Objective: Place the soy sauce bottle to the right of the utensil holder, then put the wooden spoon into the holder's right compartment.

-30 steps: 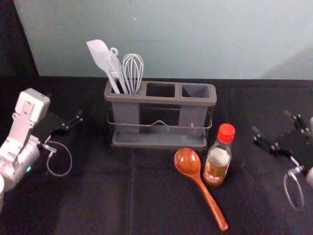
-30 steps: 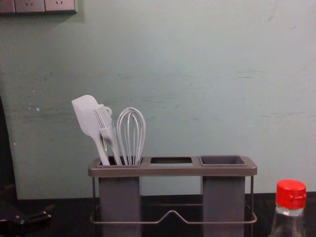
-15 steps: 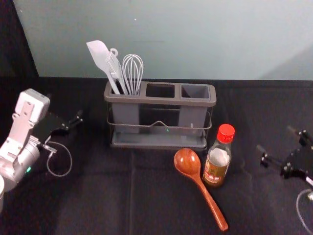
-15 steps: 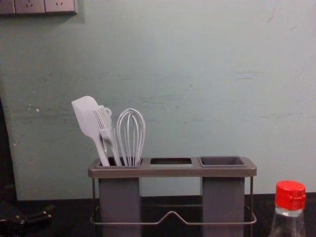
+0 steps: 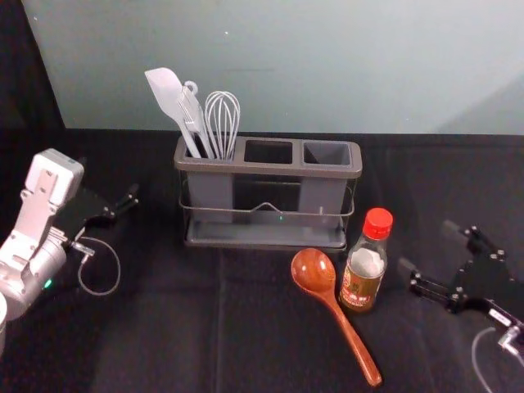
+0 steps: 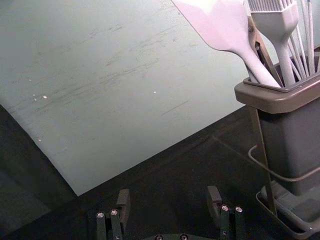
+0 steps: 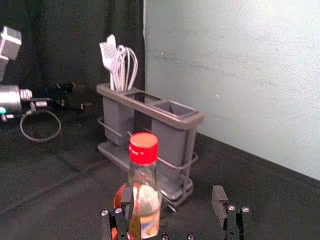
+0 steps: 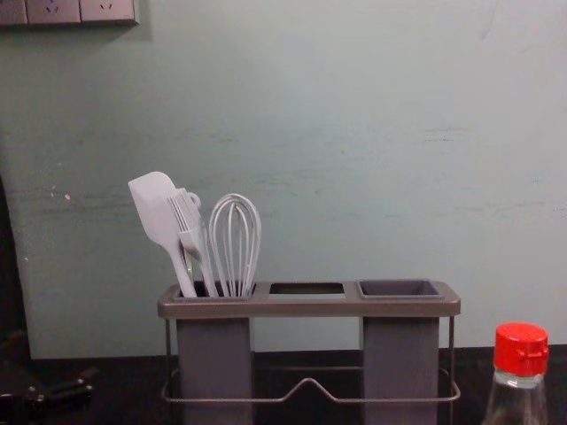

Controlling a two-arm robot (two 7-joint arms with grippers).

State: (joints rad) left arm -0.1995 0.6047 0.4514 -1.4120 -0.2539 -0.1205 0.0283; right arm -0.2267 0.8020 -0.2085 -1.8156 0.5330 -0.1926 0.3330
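Black cloth (image 5: 155, 336) bears the bottle (image 5: 368, 260), label (image 5: 358, 289) illegible, right tool (image 5: 427, 248) wide near it, left tool (image 5: 108, 180) wide left of the holder (image 5: 270, 169).

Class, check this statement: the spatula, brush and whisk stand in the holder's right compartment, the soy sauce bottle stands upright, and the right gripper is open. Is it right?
Not quite: the spatula, brush and whisk stand in the holder's left compartment, as the chest view shows. The soy sauce bottle does stand upright, and the right gripper is open.
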